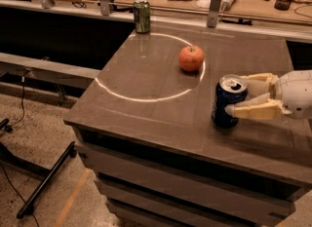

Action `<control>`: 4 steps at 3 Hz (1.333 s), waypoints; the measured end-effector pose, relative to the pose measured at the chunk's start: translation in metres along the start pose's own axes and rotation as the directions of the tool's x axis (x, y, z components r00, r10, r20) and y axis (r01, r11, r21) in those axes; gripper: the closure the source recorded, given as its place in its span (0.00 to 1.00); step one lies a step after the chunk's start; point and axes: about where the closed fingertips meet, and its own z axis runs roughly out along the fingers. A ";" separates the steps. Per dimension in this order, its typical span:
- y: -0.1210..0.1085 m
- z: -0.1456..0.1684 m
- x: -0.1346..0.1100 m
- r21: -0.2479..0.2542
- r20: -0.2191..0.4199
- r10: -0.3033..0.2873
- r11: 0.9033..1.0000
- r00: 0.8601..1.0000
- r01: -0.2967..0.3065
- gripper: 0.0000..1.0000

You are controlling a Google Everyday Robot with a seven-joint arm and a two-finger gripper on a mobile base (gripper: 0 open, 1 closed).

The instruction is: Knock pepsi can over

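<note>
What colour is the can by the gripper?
Dark blue with a silver top; camera view. The gripper flanks the pepsi can from the right.

Room dim, light warm and brownish. Dark surface [146,70] shines a little; thin pale ring on it stands out bright. Faint mirror of green can [142,15] below it on surface. Small dark shadows sit close under apple [191,58] and pepsi can [227,105], so light falls from above. Pepsi can top glints. Gripper [236,94] at right edge, pale, brightest thing here, jaws closed on pepsi can. Space under surface almost black.
</note>
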 end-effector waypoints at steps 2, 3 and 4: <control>-0.015 0.004 -0.020 0.003 -0.263 -0.074 0.997 0.962 0.078 1.00; -0.017 0.010 -0.019 -0.028 -0.434 -0.111 0.994 0.894 0.110 1.00; -0.016 0.009 -0.010 -0.060 -0.602 -0.139 0.990 0.787 0.129 1.00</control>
